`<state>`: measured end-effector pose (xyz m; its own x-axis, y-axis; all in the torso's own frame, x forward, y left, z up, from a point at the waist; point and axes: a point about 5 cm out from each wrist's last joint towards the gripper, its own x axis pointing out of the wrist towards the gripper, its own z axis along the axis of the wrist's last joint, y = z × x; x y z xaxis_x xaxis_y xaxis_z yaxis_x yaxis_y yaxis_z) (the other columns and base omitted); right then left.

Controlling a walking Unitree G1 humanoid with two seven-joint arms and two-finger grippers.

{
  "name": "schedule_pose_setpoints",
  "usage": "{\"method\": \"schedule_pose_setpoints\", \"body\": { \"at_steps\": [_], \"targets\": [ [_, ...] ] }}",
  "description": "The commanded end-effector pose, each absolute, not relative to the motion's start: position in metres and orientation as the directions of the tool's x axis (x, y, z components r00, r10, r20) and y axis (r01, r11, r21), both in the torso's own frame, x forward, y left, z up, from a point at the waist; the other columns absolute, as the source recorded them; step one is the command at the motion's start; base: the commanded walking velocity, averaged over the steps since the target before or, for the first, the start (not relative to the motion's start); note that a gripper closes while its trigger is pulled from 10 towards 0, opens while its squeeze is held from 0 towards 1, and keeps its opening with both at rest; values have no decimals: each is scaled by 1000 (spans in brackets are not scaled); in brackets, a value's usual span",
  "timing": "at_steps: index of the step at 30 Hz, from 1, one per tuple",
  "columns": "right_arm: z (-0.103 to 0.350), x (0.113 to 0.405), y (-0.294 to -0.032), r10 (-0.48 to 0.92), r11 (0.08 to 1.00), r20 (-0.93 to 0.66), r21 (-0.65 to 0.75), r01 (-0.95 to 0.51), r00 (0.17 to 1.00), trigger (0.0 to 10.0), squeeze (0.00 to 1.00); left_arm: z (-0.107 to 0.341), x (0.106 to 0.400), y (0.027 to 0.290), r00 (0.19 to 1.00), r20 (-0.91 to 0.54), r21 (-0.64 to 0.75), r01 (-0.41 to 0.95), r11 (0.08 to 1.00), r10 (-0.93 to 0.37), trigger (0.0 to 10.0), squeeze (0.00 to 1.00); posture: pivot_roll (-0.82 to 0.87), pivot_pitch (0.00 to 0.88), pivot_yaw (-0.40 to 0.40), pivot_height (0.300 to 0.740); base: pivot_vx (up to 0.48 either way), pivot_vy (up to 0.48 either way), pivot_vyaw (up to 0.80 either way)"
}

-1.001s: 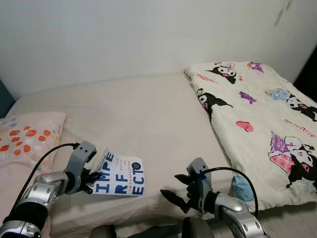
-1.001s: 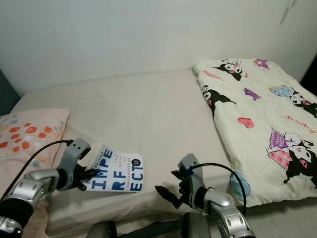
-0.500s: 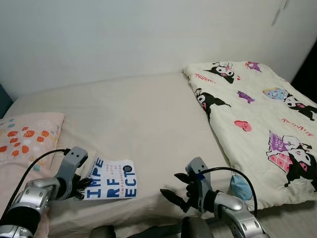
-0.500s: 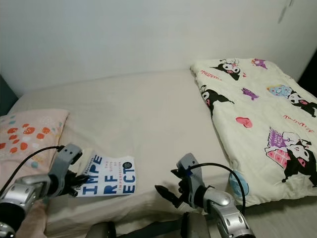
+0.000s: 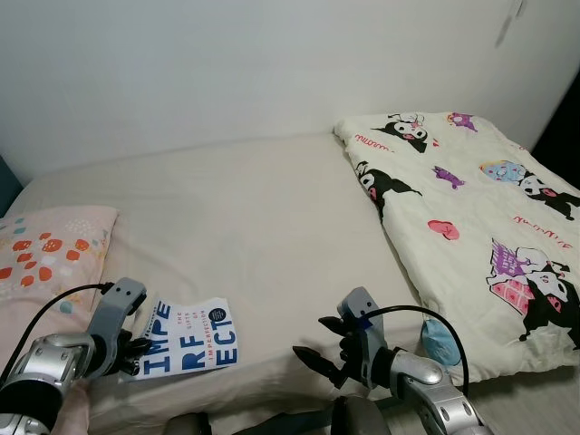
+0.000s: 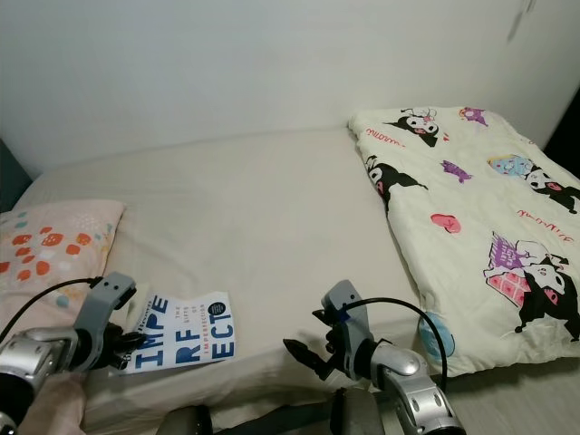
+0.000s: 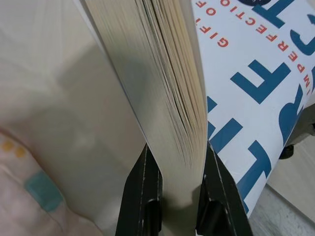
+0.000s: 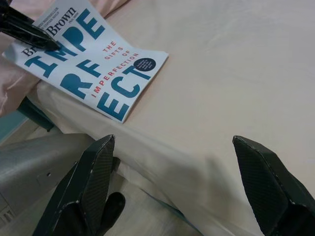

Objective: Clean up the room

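Note:
A white paperback book (image 5: 188,335) with big blue letters lies near the bed's front left edge. My left gripper (image 5: 136,345) is shut on the book's left end; in the left wrist view its two fingers (image 7: 147,196) pinch the page block (image 7: 167,93). My right gripper (image 5: 324,345) hovers open over the front edge of the bed, right of the book, with nothing between its fingers (image 8: 91,182). The book (image 8: 91,81) lies ahead of it in the right wrist view.
The beige mattress (image 5: 254,217) fills the middle. A pink patterned pillow (image 5: 45,254) lies at the left. A cartoon-print quilt (image 5: 462,208) covers the right side, with a blue item (image 5: 441,341) tucked under its near corner. A white wall (image 5: 227,63) stands behind.
My left gripper has pulled the book leftward and toward the bed's front edge. The right gripper has stayed where it was, open. The camera has shifted slightly.

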<state>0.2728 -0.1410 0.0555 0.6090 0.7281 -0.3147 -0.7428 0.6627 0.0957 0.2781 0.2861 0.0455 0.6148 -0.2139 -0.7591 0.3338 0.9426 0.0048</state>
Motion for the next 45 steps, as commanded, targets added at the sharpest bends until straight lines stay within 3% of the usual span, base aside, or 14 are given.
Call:
{"method": "schedule_pose_setpoints", "body": {
  "at_steps": [1, 7, 8, 9, 10, 12, 13, 16, 17, 18, 19, 36, 44, 45],
  "targets": [
    [54, 272, -139, 733, 656, -318, 94, -749, 602, 10000, 0, 20, 248, 303, 482, -872, 48, 267, 962, -90, 1804, 0, 72, 110, -40, 591, 0, 0, 0],
    [54, 273, -139, 734, 653, -320, 91, -752, 599, 10000, 0, 16, 246, 297, 477, -872, 33, 288, 957, -114, 2314, 0, 70, 111, -45, 591, 0, 0, 0],
    [54, 274, -139, 733, 654, -320, 88, -752, 600, 10000, 0, 16, 247, 294, 477, -870, 31, 310, 950, -127, 5804, 0, 70, 111, -45, 591, 0, 0, 0],
    [54, 274, -139, 733, 654, -320, 88, -752, 600, 10000, 0, 16, 247, 294, 477, -870, 31, 310, 950, -127, 5804, 0, 70, 111, -45, 591, 0, 0, 0],
    [54, 274, -140, 732, 654, -321, 85, -751, 601, 10000, 0, 16, 249, 291, 489, -861, 35, 336, 941, -143, 10000, 75, 70, 111, -45, 591, 0, 0, 0],
    [54, 274, -140, 731, 655, -321, 83, -751, 603, 10000, 0, 17, 251, 288, 496, -855, 35, 348, 937, -152, 10000, 75, 67, 110, -42, 591, 0, 0, 0],
    [54, 275, -140, 729, 657, -320, 82, -749, 605, 10000, 0, 18, 254, 285, 515, -841, 35, 359, 933, -166, 10000, 514, 66, 109, -42, 591, 0, 0, 0],
    [54, 275, -141, 728, 658, -320, 82, -748, 606, 10000, 0, 19, 256, 283, 527, -832, 34, 362, 932, -174, 10000, 514, 66, 109, -42, 591, 0, 0, 0],
    [54, 275, -141, 728, 659, -320, 82, -747, 607, 10000, 0, 20, 258, 281, 539, -824, 42, 366, 930, -175, 10000, 310, 65, 111, -40, 591, 0, 0, 0],
    [54, 275, -141, 728, 659, -320, 82, -747, 607, 10000, 0, 20, 258, 281, 539, -824, 42, 366, 930, -175, 10000, 310, 65, 111, -40, 591, 0, 0, 0],
    [54, 274, -141, 727, 660, -319, 82, -747, 608, 10000, 0, 22, 260, 280, 547, -820, 55, 372, 927, -170, 10000, 0, 64, 111, -39, 591, 0, 0, 0],
    [56, 277, -142, 725, 663, -312, 79, -744, 614, 10000, 0, 48, 289, 274, 750, -640, 154, 339, 928, -167, 10000, 0, 64, 109, -41, 591, 0, 0, 0],
    [55, 276, -142, 726, 663, -315, 83, -744, 612, 10000, 0, 47, 288, 273, 730, -654, 151, 382, 912, -197, 10000, 608, 65, 108, -37, 591, 0, 0, 0],
    [55, 275, -142, 727, 662, -315, 84, -745, 611, 10000, 0, 44, 285, 274, 711, -673, 147, 397, 906, -203, 10000, 1000, 65, 108, -37, 591, 0, 0, 0]
  ]
}}
